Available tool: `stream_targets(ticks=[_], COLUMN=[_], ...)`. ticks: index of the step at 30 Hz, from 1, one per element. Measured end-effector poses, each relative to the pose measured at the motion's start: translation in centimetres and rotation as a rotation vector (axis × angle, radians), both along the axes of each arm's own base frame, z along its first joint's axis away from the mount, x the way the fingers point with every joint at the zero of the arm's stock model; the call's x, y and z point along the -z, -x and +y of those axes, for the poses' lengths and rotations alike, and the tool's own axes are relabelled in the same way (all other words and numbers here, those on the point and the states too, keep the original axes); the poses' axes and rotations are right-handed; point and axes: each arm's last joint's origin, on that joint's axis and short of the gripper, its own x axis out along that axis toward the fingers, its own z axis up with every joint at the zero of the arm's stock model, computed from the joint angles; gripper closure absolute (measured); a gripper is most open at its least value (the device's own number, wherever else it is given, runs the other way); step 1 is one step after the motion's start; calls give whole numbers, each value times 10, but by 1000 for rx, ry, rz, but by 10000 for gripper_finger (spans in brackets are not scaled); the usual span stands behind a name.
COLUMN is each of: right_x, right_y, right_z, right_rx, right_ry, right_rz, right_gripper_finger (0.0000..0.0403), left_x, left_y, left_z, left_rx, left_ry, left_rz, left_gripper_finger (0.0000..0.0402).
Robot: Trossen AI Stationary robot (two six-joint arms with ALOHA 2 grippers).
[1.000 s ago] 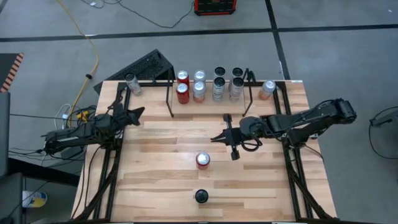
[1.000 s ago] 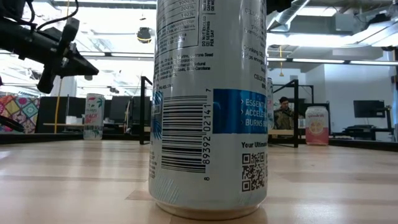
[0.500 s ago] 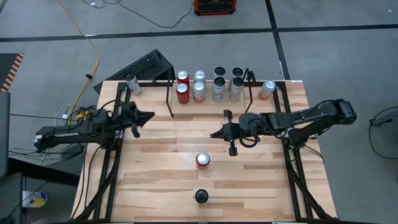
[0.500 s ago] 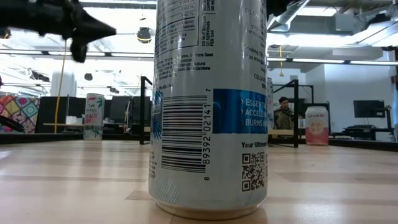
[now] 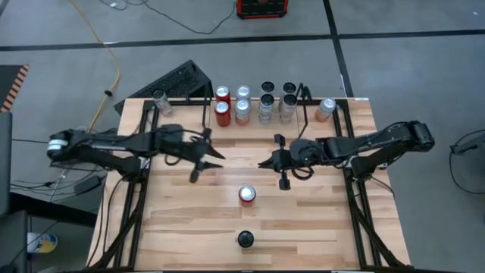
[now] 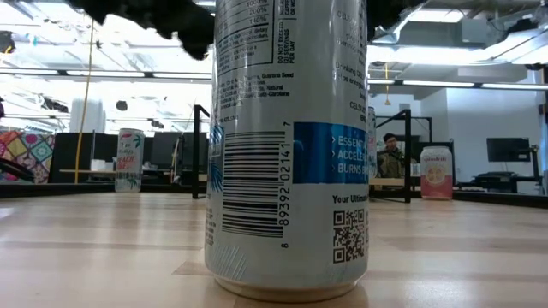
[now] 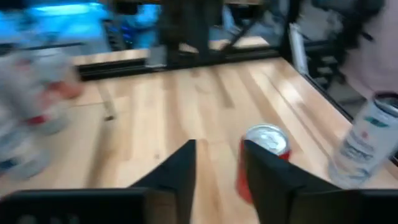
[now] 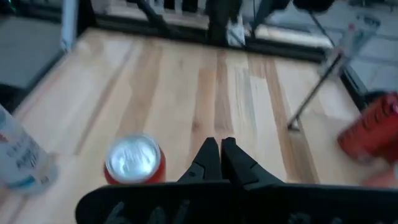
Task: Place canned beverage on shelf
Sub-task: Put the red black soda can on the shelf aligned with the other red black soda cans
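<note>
Left hand: my left hand [image 5: 214, 154] reaches over the counter [image 5: 189, 220] toward its centre, fingers parted a little, a narrow gap showing in the left wrist view [image 7: 217, 174]; it holds nothing.
Right hand: my right hand [image 5: 263, 162] hangs over the counter's middle, at 1 o'clock from the red can, fingers pressed together [image 8: 219, 158] and empty.
Red can: red can [image 5: 247, 195] stands upright near the counter's centre, at 5 o'clock from my left hand, silver lid up; it also shows in the left wrist view [image 7: 261, 158] and the right wrist view [image 8: 134, 160]. Touched by neither hand.
Dark-topped can: dark-topped can [image 5: 245, 240] stands at 6 o'clock from the red can, near the front edge. It fills the low view [image 6: 287, 145], white and blue, with a barcode reading 89392 02141, a QR code, and the partial words "ESSEN", "ACCELE", "BURNS", "Your Ultim".
Shelf: shelf [image 5: 207, 121] of black rods sits at the counter's 12 o'clock edge, holding two red cans [image 5: 222, 106], two silver cans [image 5: 242, 105] and four dark-topped cans [image 5: 277, 102].
Outer cans: one pale can [image 5: 160, 101] stands at 9 o'clock of the shelf, one pinkish can [image 5: 326, 108] at 3 o'clock; their print is too small to read.
Room: a person [image 6: 391, 156] shows far behind the counter.
</note>
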Motion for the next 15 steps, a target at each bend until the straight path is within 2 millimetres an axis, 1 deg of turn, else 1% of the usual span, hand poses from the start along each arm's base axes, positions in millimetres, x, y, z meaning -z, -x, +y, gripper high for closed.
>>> stream_targets(ticks=[3, 7, 9, 12, 15], right_x=[0, 2, 1, 3, 5], right_y=[9, 15, 14, 16, 18], right_z=[0, -2, -2, -1, -1], right_rx=[40, 69, 68, 63, 60], right_ry=[20, 30, 28, 31, 36], right_rz=[52, 100, 87, 115, 143], right_gripper_finger=[403, 403, 403, 403, 403], left_x=[0, 6, 11, 13, 13], left_y=[-26, -58, -70, -85, -97], left_z=[-6, -17, -24, -33, -38], left_rx=[64, 105, 123, 153, 187], left_ry=[-3, 10, 26, 23, -8], left_rz=[31, 88, 121, 138, 137], left_gripper_finger=[233, 171, 142, 103, 78])
